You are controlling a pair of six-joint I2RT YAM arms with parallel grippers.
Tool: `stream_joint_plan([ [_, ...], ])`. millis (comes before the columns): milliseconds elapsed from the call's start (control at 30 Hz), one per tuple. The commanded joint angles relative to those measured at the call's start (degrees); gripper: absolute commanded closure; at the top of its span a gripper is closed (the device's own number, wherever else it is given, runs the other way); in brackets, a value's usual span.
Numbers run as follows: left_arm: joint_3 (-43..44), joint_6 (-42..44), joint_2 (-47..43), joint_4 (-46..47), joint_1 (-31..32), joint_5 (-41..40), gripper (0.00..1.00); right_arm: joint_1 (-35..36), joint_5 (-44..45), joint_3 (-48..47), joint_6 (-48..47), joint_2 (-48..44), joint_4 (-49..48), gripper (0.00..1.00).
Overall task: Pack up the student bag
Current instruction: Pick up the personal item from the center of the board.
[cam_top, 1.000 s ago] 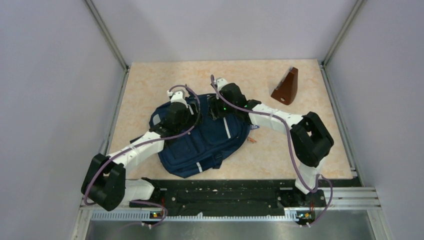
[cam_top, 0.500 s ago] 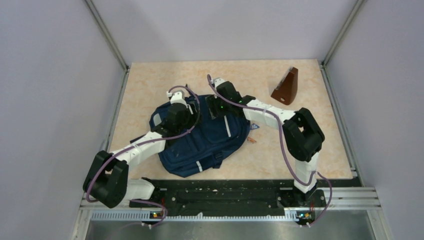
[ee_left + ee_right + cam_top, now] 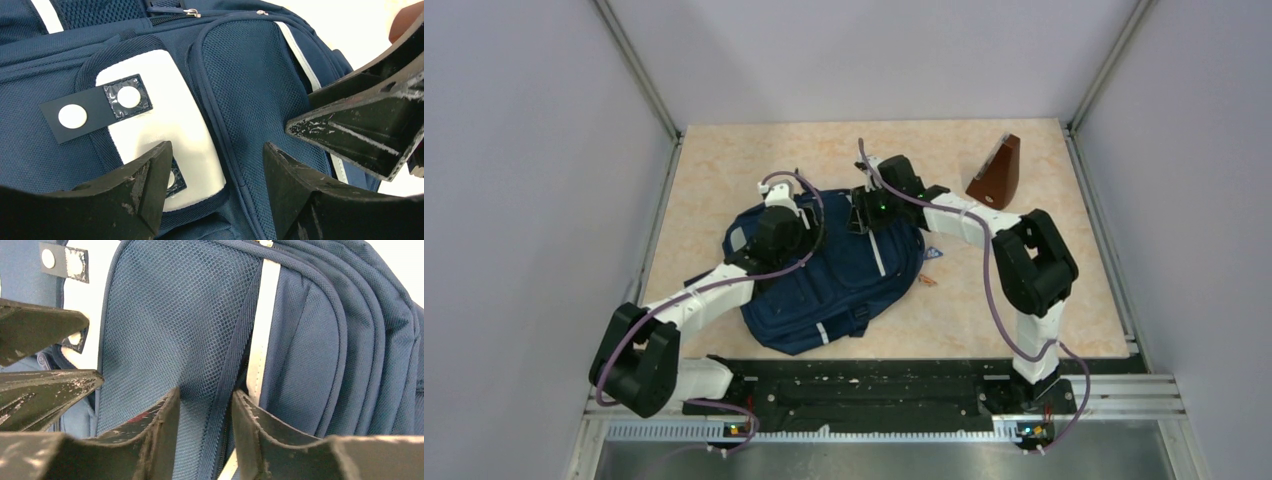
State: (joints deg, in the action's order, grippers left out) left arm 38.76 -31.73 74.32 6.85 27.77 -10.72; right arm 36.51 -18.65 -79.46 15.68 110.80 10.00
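The bag (image 3: 824, 285) lies flat on the table (image 3: 984, 300), front side up, a little left of the middle, and both my arms reach over its far end. My left gripper (image 3: 215, 160) hangs just above the front with its jaws spread wide and nothing between them. Under it are a white patch (image 3: 165, 130), crossed by a dark strap (image 3: 95, 107) with two round snaps, and a mesh pocket (image 3: 250, 90) just beside the patch. A zip pull (image 3: 191, 12) sits at the pocket's far edge. My right gripper (image 3: 202, 405) is close beside the left one, so close that its dark fingers (image 3: 350, 125) crowd the right side of my left wrist view, hiding part of the bag's edge. Its jaws stand partly apart, one on each side of the seam where the mesh meets a pale stripe (image 3: 260, 325). They are low against the fabric, and I cannot tell whether they pinch it. On the bare table, a brown wedge (image 3: 996, 175) stands upright near the far right corner, well apart from the bag. Two small bits (image 3: 929, 254) lie just beside the bag's right edge, too small to make out.
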Motion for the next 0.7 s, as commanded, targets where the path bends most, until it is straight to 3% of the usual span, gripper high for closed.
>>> stream_joint_plan([
  [0, 0.18, 4.34, -1.64, -0.86, -0.70, 4.39, 0.29, -0.54, -7.37, 1.19, 2.57, 0.22, -0.81, 0.66],
  [100, 0.05, 6.23, -2.86, 1.08, -0.69, 8.33, 0.30, -1.12, -8.85, 1.65, 4.63, -1.62, -2.72, 0.87],
  [167, -0.03, 6.51, -3.73, 2.39, -0.66, 10.32, 0.30, -1.26, -9.27, 1.76, 5.45, -3.13, -3.44, 0.92],
  [333, 5.26, 3.53, -1.83, 1.07, -0.54, 14.04, 0.31, -1.27, -11.94, 4.08, 6.44, -7.65, -7.48, 0.93],
  [667, 18.95, -0.13, 8.44, -4.66, -0.54, 11.50, 0.29, -1.27, -13.97, 8.91, 2.58, -10.13, -13.96, 0.96],
])
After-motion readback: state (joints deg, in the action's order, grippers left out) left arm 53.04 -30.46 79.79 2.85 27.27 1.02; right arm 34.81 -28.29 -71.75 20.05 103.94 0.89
